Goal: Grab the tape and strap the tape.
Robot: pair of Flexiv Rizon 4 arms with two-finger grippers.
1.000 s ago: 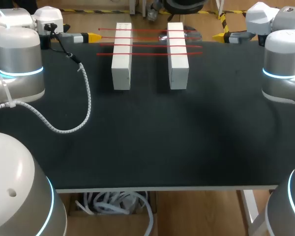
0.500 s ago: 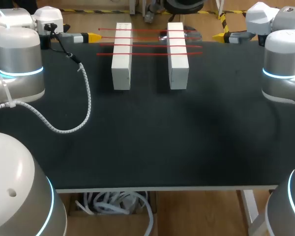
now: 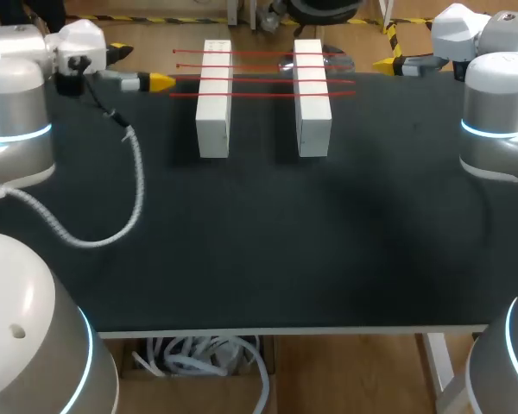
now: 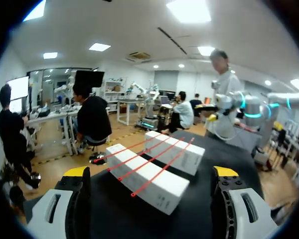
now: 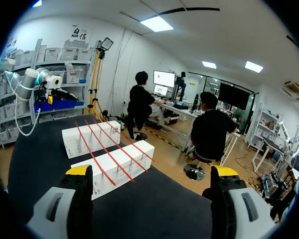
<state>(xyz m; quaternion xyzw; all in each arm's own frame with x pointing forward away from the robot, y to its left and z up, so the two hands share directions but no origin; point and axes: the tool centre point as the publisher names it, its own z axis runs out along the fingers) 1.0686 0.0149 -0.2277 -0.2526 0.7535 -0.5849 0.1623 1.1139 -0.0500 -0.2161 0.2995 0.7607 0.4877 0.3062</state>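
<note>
So basically nothing is done yet as far as I can tell; the tape (image 3: pixel 263 80) is four thin red strips lying flat across the tops of two white blocks, the left block (image 3: pixel 214 103) and the right block (image 3: pixel 312 103), which sit side by side near the far edge of the table (image 3: pixel 259 250); the strips bridge the gap between the blocks and stick out a bit past each one; the left end effector (image 4: pixel 150 173) hangs just beside the strips' left ends, fingers spread wide with nothing in them, looking straight down the line of the blocks; the right end effector (image 5: pixel 152 171) is off past the right ends near the table's far edge, also spread wide and holding nothing; so the grab and the whole strapping bit are both left to go, I reckon; nothing sits between either end effector and the tape; the left arm's spiral cable (image 3: pixel 129 190) loops over the table, well apart from the blocks; there's also something clear-looking (image 3: pixel 338 62) by the right block's far end, can't tell what it is.
</note>
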